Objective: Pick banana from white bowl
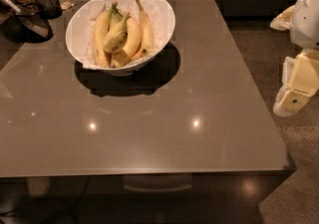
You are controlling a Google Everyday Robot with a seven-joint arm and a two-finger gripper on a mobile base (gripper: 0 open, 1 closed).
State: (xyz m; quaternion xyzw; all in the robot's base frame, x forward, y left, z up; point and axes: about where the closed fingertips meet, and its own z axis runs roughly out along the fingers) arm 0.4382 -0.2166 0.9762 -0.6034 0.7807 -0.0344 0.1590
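Note:
The white bowl [79, 29] stands on the far left part of the glossy grey table [164, 128]. It is lined with crinkled white paper and holds several yellow bananas [132, 39], stems pointing away from me. My gripper [294, 96] is a cream-coloured piece at the right edge of the view. It hangs beside the table's right edge, over the floor and far from the bowl, with nothing seen in it.
A dark mesh cup [49, 0] and another dark holder [31, 23] stand at the table's far left corner. Dark cabinets run along the back. Speckled floor [294, 188] lies to the right of the table.

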